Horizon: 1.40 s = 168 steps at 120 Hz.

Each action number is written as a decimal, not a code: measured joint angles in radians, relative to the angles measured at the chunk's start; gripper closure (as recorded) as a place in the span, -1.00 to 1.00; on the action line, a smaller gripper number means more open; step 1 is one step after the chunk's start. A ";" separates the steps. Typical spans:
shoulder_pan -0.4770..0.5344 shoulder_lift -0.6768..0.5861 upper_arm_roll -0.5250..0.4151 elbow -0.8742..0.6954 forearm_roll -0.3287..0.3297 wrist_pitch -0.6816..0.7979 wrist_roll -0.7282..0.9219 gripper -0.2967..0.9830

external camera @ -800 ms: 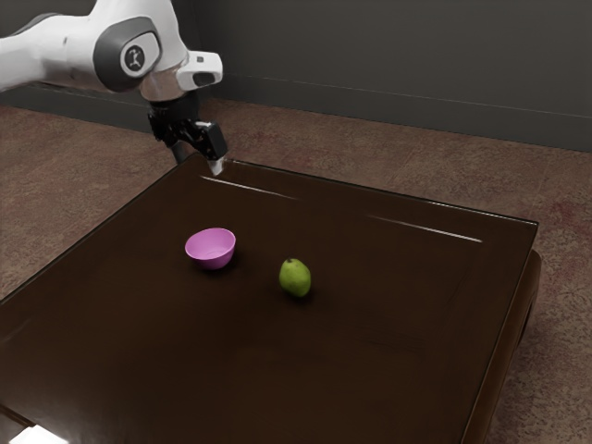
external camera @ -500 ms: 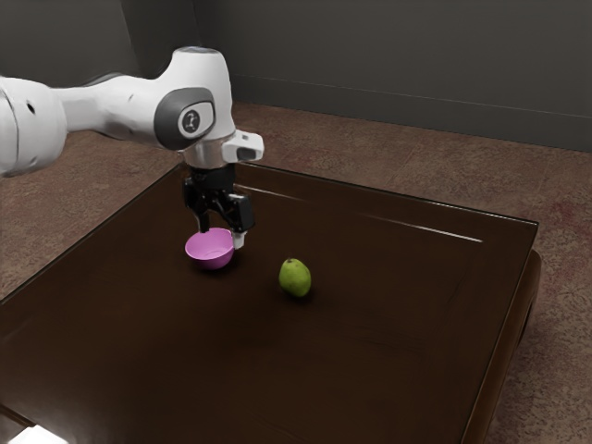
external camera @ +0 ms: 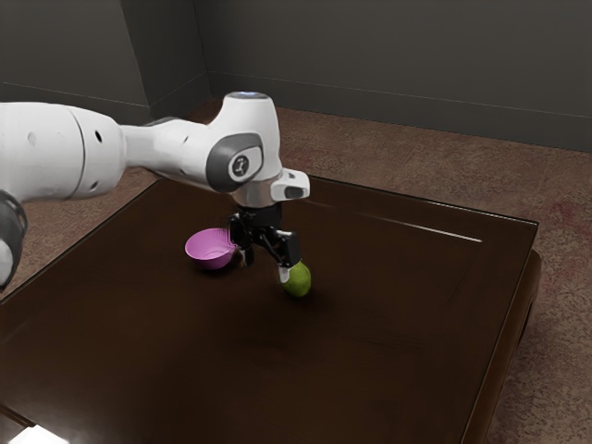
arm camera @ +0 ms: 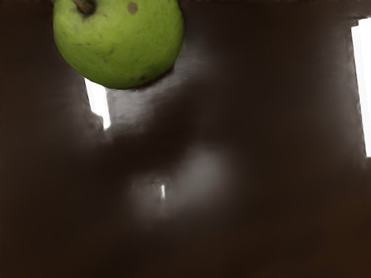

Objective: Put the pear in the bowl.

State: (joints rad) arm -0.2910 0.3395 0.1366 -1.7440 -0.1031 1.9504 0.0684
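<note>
Compared with the earlier frames, the hand [external camera: 265,265] has travelled across the tabletop [external camera: 398,324] toward the exterior view's right. It was first by the far corner, then above the pink bowl [external camera: 209,252], and it is now low between the bowl and the green pear [external camera: 299,281]. The white arm [external camera: 74,151] reaches farther in from the exterior view's left, and more of its length shows. The bowl and the pear have both kept their places.

The hand is spread, its two fingers standing apart. One fingertip [external camera: 285,275] overlaps the near side of the pear in the exterior view; whether it touches the skin, I cannot tell. The pear rests on the dark, glossy tabletop, outside the bowl and a little way from it. In the wrist view the pear has a short brown stem [arm camera: 85,6] and small brown spots, with bright white reflections [arm camera: 99,107] on the tabletop around it.

As for markings, a small dark emblem [external camera: 240,166] sits inside a pale oval on the arm's grey joint cover; it is too small to read.
</note>
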 joint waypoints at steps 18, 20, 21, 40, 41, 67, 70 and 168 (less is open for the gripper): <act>0.004 0.119 0.001 0.171 -0.001 0.012 0.010 -0.54; 0.006 0.126 0.002 0.185 -0.001 0.013 0.014 -0.54; 0.007 0.130 0.002 0.192 -0.001 0.014 0.016 -0.54; 0.044 0.185 0.007 0.239 -0.002 0.023 0.075 -0.54; 0.045 0.189 0.007 0.240 -0.002 0.024 0.078 -0.54; 0.050 0.260 0.009 0.249 -0.026 0.048 0.157 -0.54; 0.048 0.267 0.009 0.255 -0.032 0.051 0.165 -0.54; 0.033 0.364 0.009 0.268 -0.124 0.188 0.319 -0.51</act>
State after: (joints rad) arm -0.2576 0.7031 0.1457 -1.4757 -0.2270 2.1379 0.3871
